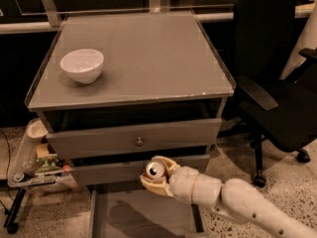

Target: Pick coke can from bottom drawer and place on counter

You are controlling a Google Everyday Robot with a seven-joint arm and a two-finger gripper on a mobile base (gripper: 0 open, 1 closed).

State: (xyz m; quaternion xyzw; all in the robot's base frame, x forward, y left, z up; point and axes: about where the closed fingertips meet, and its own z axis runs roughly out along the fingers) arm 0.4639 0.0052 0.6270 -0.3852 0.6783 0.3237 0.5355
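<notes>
The coke can (154,171) shows its silver top and reddish rim, held between the cream fingers of my gripper (155,175), which is shut on it. Can and gripper hang in front of the middle drawer's face, above the pulled-out bottom drawer (143,214). The drawer's grey floor carries the arm's shadow. The white arm reaches in from the lower right. The counter (148,48) is the wide grey top of the cabinet, well above the can.
A white bowl (82,65) stands on the counter's left side. A black office chair (277,83) sits close to the cabinet's right. A low cart (29,165) with small items stands at the lower left. The upper drawer's knob (139,142) is just above the can.
</notes>
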